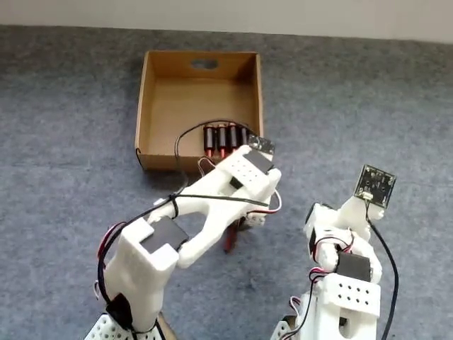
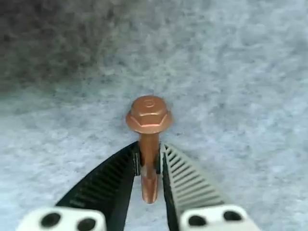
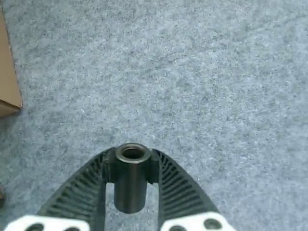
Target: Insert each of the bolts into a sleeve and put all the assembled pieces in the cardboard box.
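Bolt (image 2: 149,120) sits pinched by its shank in the left gripper (image 2: 149,151) near the front wall of the cardboard box (image 1: 152,99), the right gripper (image 3: 131,158) clamps the sleeve (image 3: 131,183), and assembled pieces (image 1: 225,139) line that wall inside.

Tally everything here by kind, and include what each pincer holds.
4 assembled pieces showing in the cardboard box; the arm may hide more
1 bolt, loose, in the left pincer
1 sleeve, empty, in the right pincer
1 cardboard box
Total: 7
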`<action>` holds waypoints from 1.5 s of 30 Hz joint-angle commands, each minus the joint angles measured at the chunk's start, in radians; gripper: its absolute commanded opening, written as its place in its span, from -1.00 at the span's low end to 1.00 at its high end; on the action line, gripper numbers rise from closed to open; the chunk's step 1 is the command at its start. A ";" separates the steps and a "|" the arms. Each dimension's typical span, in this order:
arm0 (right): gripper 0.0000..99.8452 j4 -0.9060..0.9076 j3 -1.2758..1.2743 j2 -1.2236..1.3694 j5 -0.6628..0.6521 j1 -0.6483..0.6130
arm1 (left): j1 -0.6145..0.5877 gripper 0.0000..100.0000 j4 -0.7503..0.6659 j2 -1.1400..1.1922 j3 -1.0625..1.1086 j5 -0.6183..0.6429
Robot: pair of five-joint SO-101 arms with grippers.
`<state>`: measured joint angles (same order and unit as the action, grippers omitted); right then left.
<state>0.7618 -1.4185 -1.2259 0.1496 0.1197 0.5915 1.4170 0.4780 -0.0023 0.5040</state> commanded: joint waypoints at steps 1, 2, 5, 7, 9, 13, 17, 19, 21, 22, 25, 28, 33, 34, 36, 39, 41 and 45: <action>-0.99 -0.019 0.004 -0.012 0.003 0.007 | -0.038 -0.99 0.064 -0.134 0.019 -0.091; -0.99 -0.019 0.002 -0.012 0.003 0.007 | -0.053 -0.99 0.066 -0.185 0.050 -0.110; -0.99 -0.019 0.002 -0.012 0.003 0.007 | -0.134 -0.99 0.058 -0.341 0.186 -0.163; -0.99 -0.019 0.002 -0.012 0.003 0.007 | -0.202 -0.99 -0.002 -0.430 0.300 -0.201; -0.99 -0.019 0.002 -0.012 0.003 0.007 | -0.272 -0.99 -0.094 -0.521 0.433 -0.236; -0.99 -0.019 0.002 -0.012 0.003 0.007 | -0.358 -0.99 -0.334 -0.684 0.697 -0.330; -0.99 -0.019 0.002 -0.012 0.003 0.007 | -0.366 -0.98 -0.503 -0.782 0.877 -0.572; -0.99 -0.019 0.002 -0.012 0.003 0.007 | -0.366 -0.98 -0.514 -0.802 0.905 -0.640; -0.99 -0.019 0.002 -0.012 0.003 0.005 | -0.372 -0.98 -0.512 -0.805 0.903 -0.638; -0.99 -0.019 0.002 -0.012 -0.002 0.005 | -0.372 -0.98 -0.512 -0.805 0.903 -0.638; -0.99 -0.019 0.002 -0.012 -0.026 0.005 | -0.372 -0.91 -0.512 -0.805 0.903 -0.637; -0.99 -0.021 -0.008 -0.015 -0.031 0.004 | -0.375 -0.80 -0.519 -0.806 0.901 -0.571; -0.99 -0.021 -0.010 -0.015 -0.031 -0.015 | -0.375 -0.76 -0.651 -0.803 0.908 -0.523; -0.99 -0.021 -0.010 -0.015 -0.031 -0.015 | -0.374 -0.76 -0.672 -0.803 0.908 -0.523; -0.99 -0.021 -0.010 -0.015 -0.031 -0.015 | -0.374 -0.76 -0.695 -0.803 0.908 -0.523; -0.99 -0.021 -0.010 -0.015 -0.031 -0.015 | -0.372 -0.76 -0.692 -0.803 0.908 -0.523; -0.99 -0.021 -0.010 -0.015 -0.031 -0.015 | -0.374 -0.76 -0.690 -0.803 0.911 -0.523; -0.99 -0.021 -0.010 -0.015 -0.031 -0.015 | -0.372 -0.76 -0.694 -0.803 0.949 -0.523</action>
<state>0.7618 -1.4369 -1.2275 0.1281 0.1166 0.2309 0.7373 -0.2923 0.9352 -0.0253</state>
